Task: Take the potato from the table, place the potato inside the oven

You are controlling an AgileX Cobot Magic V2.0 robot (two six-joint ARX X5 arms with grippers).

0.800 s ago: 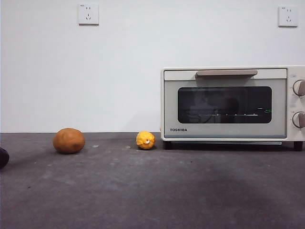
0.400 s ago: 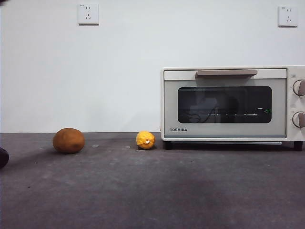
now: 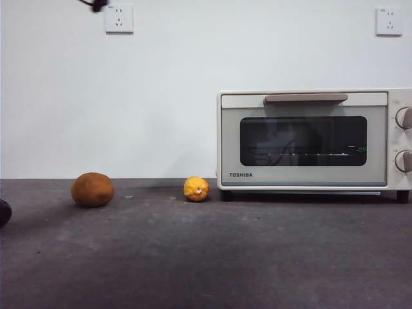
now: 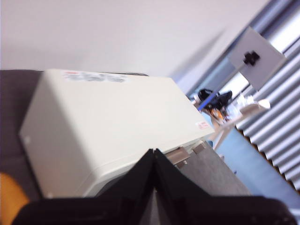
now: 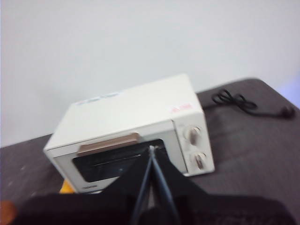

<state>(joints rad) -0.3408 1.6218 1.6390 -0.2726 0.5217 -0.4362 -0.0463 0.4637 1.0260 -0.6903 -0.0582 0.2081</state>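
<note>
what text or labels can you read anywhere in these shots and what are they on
"TOSHIBA": on the oven, lower left of its door, front view.
Green display digits behind the door glass: too small to read.
Stickers on the oven's top, in both wrist views: blurred, unreadable.
Marks around the knobs and on the wall sockets: too small.

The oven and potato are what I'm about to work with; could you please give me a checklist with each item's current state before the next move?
1. Oven door open for loading: not ok, shut, handle up.
2. Potato free on the table: ok.
3. Yellow ball apart from potato: ok.
4. Left gripper open to grasp: not ok, jaws shut.
5. Right gripper open: not ok, jaws shut, facing the oven front.
6. Oven interior free: cannot tell through dark glass.
</note>
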